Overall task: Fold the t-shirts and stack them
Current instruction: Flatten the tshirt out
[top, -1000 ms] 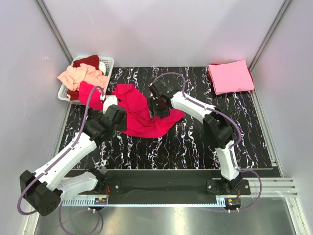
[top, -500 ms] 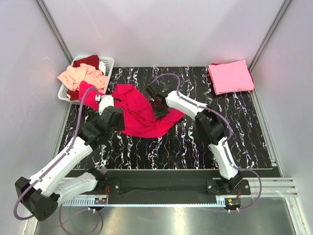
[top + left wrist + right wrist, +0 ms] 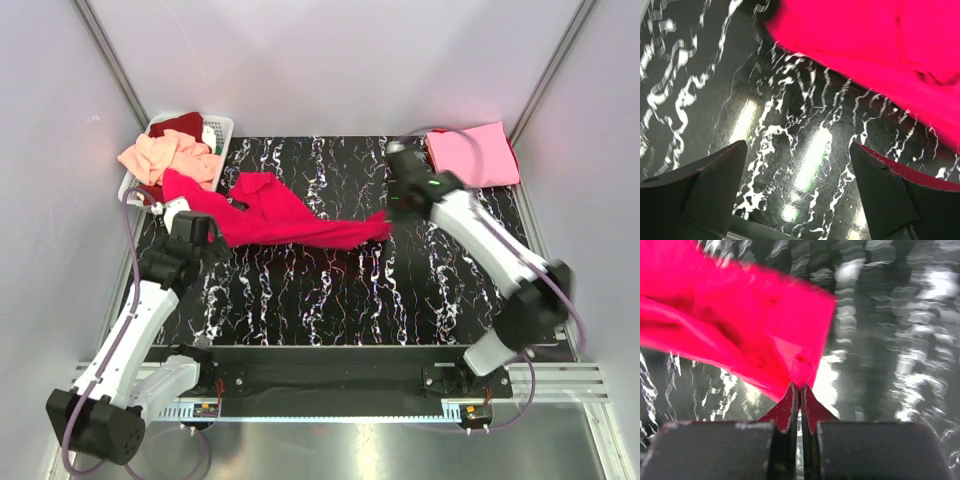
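Right tool (image 3: pixel 799 390) pinched tight on a corner of the crimson-red t-shirt (image 3: pixel 285 222); in the right wrist view the fingers meet with a small nub of red cloth caught between the tips. Left tool (image 3: pixel 800 190) spread wide, nothing between the fingers, marbled black counter (image 3: pixel 400 290) showing through the gap, red cloth lying just beyond the tips toward the upper right of that view.

Shirt position: drawn out into a long band across the left-centre of the counter. Long axis roughly left to right. Far left end runs up to the white slotted basket (image 3: pixel 222 128); cannot tell whether that end rests on the rim or is only beside it. Right end at the right tool, near counter centre.

Other shirts: peach t-shirt (image 3: pixel 165 155) and dark maroon t-shirt (image 3: pixel 178 124) heaped in the basket. Light pink t-shirt (image 3: pixel 472 156) already folded flat at the far right corner, well apart from the red one.

Key relation: unheld left end of the red shirt lies just ahead of the left tool, which is much the nearer arm to it. Judgement: next step likely wants the left tool to take that end so the band can be opened out flat for folding. Risk: cloth is bunched, so a grip may catch more than one layer.
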`<control>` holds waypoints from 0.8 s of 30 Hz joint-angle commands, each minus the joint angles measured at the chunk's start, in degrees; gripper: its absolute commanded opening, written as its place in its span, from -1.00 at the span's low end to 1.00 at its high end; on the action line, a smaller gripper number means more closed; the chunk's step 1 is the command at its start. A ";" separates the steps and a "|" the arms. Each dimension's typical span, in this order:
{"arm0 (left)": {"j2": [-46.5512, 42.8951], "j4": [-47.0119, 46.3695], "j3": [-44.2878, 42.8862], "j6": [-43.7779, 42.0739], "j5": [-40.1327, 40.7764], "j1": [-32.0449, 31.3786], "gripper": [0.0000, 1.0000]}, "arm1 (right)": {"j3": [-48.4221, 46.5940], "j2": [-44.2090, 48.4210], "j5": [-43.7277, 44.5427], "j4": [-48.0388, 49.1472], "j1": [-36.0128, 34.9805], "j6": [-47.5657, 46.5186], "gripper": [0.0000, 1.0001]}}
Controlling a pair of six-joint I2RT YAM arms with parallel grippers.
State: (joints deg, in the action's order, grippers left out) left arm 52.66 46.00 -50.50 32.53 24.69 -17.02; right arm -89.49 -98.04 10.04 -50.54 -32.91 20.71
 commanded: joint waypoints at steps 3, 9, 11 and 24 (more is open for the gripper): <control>5.24 -6.26 3.20 3.32 -13.34 5.68 0.72 | 16.52 17.52 2.00 2.03 10.82 2.84 -1.00; 9.21 -13.64 10.67 9.29 -19.49 5.24 0.56 | 25.06 21.49 -2.57 3.61 12.08 4.07 -1.00; 8.69 -16.81 14.18 10.96 -20.29 3.14 0.55 | 27.43 21.40 -3.89 4.66 11.99 4.69 -1.00; 21.33 -24.55 12.54 15.19 -12.48 -9.44 0.55 | 31.04 20.69 -4.06 6.16 12.08 4.25 -1.00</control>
State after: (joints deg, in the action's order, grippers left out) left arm 72.25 26.30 -34.79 46.87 8.88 -26.22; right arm -59.09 -78.63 6.35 -45.91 -20.58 24.69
